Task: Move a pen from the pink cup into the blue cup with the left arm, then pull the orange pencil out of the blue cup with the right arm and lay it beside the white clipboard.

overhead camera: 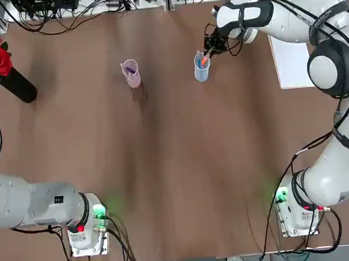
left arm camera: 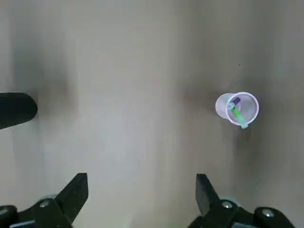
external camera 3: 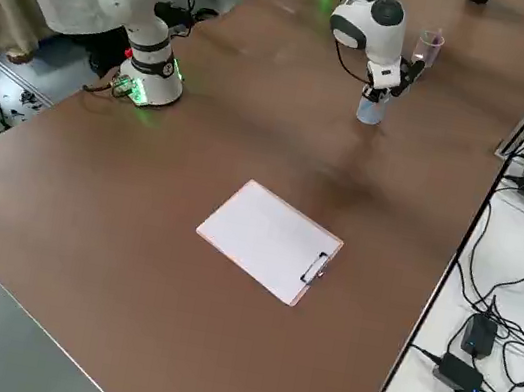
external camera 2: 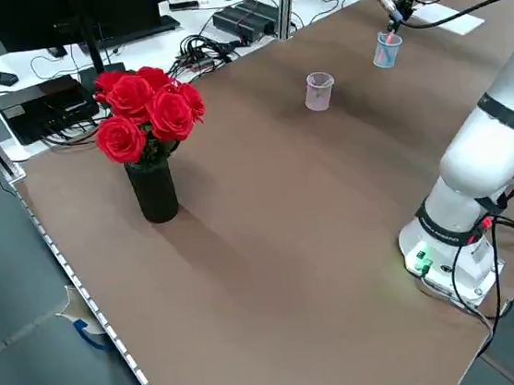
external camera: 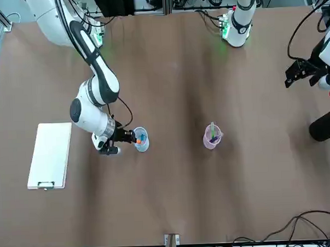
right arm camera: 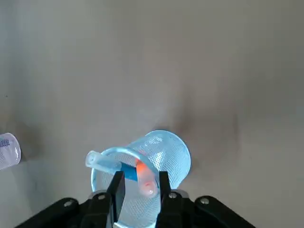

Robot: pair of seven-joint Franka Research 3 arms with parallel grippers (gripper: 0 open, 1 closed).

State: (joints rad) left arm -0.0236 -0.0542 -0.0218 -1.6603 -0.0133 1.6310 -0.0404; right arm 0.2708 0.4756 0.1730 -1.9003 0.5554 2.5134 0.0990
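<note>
The blue cup (overhead camera: 201, 68) (right arm camera: 148, 154) stands at the far side of the table, right of centre. In it lean the orange pencil (right arm camera: 145, 179) and the blue pen (right arm camera: 128, 172). My right gripper (right arm camera: 140, 184) (external camera: 130, 137) reaches over the cup's rim and is partly open around the orange pencil, with the pen close beside it between the fingers. The pink cup (overhead camera: 131, 73) (left arm camera: 237, 108) stands to the left of the blue cup and holds a purple pen and a green stick. My left gripper (left arm camera: 141, 190) (external camera: 297, 74) hangs open high over the left side of the table. The white clipboard (external camera 3: 269, 240) (external camera: 49, 155) lies flat at the far right.
A black vase of red roses (external camera 2: 149, 140) (overhead camera: 11, 83) stands at the far left. Cables and power supplies (external camera 3: 468, 349) lie beyond the table's far edge. The right arm's elbow (overhead camera: 334, 67) hangs over part of the clipboard.
</note>
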